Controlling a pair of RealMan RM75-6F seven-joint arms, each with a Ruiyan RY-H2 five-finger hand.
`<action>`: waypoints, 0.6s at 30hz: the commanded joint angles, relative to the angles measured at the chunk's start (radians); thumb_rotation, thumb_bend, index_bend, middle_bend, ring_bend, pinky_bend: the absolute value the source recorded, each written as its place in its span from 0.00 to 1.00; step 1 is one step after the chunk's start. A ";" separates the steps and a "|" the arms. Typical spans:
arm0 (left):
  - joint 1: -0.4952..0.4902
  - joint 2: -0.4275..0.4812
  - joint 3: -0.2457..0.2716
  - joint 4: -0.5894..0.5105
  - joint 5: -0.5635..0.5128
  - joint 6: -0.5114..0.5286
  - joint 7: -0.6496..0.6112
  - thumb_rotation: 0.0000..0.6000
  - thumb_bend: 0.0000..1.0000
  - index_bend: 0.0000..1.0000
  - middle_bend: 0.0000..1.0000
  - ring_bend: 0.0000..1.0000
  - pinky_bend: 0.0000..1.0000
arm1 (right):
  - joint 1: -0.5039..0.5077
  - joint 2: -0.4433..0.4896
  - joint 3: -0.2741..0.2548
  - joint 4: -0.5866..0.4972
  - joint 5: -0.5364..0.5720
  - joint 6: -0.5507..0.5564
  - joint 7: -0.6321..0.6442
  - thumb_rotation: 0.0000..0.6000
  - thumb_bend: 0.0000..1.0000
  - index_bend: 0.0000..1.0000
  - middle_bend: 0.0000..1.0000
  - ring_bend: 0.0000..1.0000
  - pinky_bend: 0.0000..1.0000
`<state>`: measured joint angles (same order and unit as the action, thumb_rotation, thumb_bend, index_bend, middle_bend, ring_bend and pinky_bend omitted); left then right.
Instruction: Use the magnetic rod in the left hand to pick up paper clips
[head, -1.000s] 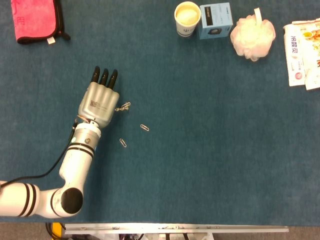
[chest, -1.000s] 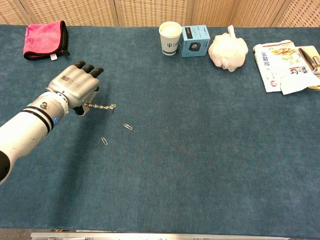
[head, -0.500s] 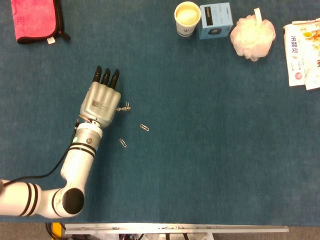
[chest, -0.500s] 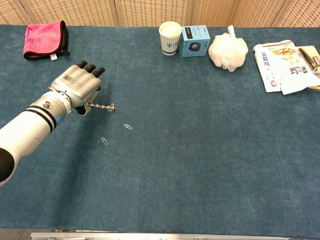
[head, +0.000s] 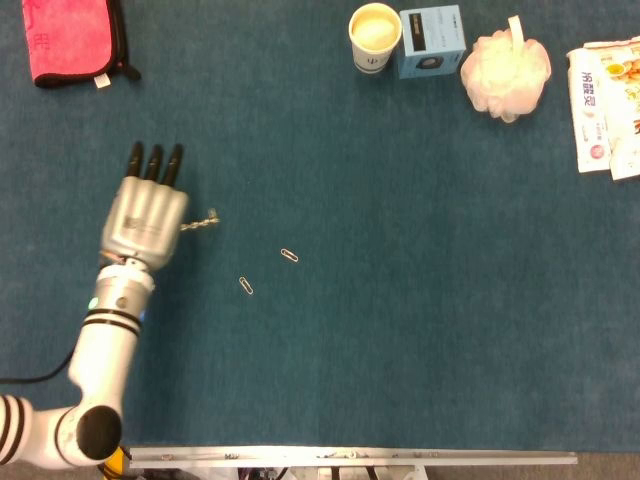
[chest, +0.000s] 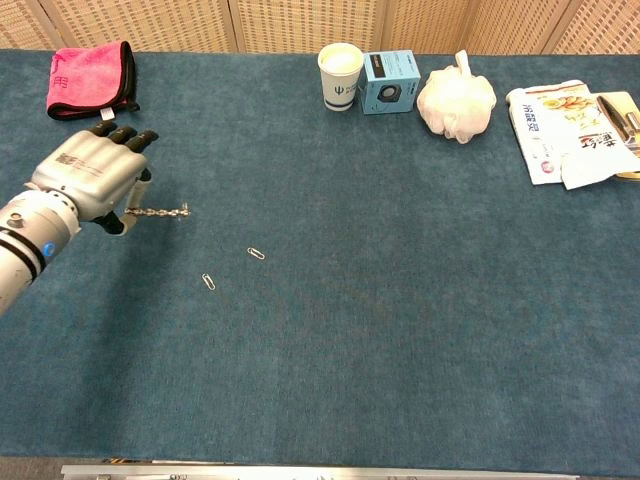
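Note:
My left hand (head: 145, 213) (chest: 92, 176) grips a thin magnetic rod (head: 199, 222) (chest: 158, 212) that sticks out to the right, with paper clips clinging along it. Two loose paper clips lie on the blue cloth to the right of the rod: one (head: 289, 255) (chest: 256, 253) farther right, the other (head: 245, 286) (chest: 208, 281) nearer the front. The rod tip is well left of both clips and above the cloth. My right hand is in neither view.
A pink cloth (head: 70, 40) (chest: 88, 78) lies at the back left. At the back stand a paper cup (head: 375, 36) (chest: 340, 75), a blue box (head: 432, 40) (chest: 389, 81) and a white bath pouf (head: 505, 73) (chest: 455, 99). Printed packets (head: 606, 92) (chest: 565, 118) lie at the right edge.
My left hand has swung left with the rod, carrying the attached clips away from the two loose clips. The loose clips have not moved.

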<state>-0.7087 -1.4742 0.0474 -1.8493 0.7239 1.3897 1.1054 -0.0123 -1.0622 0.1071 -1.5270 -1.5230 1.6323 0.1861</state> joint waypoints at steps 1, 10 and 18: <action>0.036 0.031 0.021 -0.003 0.012 0.015 -0.041 1.00 0.33 0.59 0.04 0.00 0.03 | 0.000 -0.001 -0.001 -0.001 -0.001 0.000 -0.002 1.00 0.00 0.18 0.16 0.24 0.53; 0.122 0.088 0.048 0.030 0.034 0.014 -0.159 1.00 0.33 0.55 0.04 0.00 0.03 | 0.003 -0.004 -0.002 -0.005 0.000 -0.007 -0.017 1.00 0.00 0.18 0.16 0.24 0.53; 0.188 0.100 0.063 0.064 0.062 0.013 -0.234 1.00 0.33 0.35 0.04 0.00 0.03 | 0.007 -0.006 -0.003 -0.007 0.004 -0.018 -0.028 1.00 0.00 0.18 0.16 0.24 0.53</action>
<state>-0.5260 -1.3762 0.1078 -1.7901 0.7825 1.4038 0.8768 -0.0050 -1.0685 0.1039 -1.5340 -1.5188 1.6147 0.1580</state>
